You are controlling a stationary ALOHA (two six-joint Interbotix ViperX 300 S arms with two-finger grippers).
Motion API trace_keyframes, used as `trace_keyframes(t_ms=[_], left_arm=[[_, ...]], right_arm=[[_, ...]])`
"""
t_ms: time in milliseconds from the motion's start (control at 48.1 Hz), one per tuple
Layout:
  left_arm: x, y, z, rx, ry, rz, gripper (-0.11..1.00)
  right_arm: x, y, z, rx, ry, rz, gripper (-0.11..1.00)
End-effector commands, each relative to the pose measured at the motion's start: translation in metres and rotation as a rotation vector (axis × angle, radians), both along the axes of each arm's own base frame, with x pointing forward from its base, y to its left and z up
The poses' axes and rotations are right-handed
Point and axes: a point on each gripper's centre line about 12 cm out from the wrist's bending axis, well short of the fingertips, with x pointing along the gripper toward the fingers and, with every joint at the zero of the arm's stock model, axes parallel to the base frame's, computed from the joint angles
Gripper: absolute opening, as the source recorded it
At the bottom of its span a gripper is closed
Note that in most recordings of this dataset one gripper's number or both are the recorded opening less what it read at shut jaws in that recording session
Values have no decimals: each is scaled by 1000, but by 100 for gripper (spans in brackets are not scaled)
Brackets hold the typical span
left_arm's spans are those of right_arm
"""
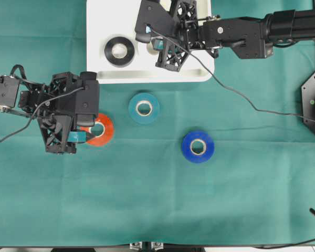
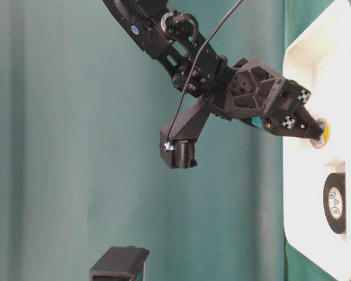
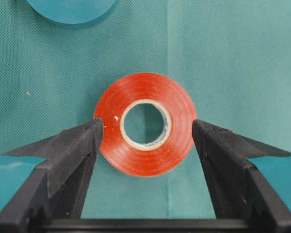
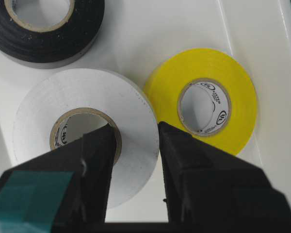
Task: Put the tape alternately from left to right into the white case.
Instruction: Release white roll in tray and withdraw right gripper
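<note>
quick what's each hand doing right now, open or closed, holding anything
Left hand: open, straddling the red tape, not gripping it.
Right hand: shut on the white tape, over the white case.

One view looks straight down, one sits table-level and sideways, two wrist views are close; all but the left wrist's share the white case [image 1: 102,21].

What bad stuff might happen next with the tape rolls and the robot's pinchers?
1. The right gripper pinches the wall of the white tape roll, which sits right against the yellow tape roll in the white plastic tray; letting go or pulling away might nudge the yellow one.
2. The open left gripper straddles the red tape roll; closing off-centre might push it sideways across the green cloth.
</note>
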Motion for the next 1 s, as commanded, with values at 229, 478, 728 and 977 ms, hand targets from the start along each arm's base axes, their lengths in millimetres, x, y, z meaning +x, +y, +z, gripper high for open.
trace_keyframes(t_ms=[229, 478, 728, 977], left_arm=[[3, -1, 8, -4, -27, -3, 95], [2, -1, 7, -3, -26, -4, 95], [3, -1, 8, -3, -29, -4, 95], [4, -2, 9, -4, -32, -4, 95]], right_arm=[[4, -2, 12, -5, -47, 7, 32], [1, -3, 11, -9, -24, -5, 36], [1, -3, 11, -10, -21, -7, 74], [-1, 0, 21, -16, -34, -5, 72]])
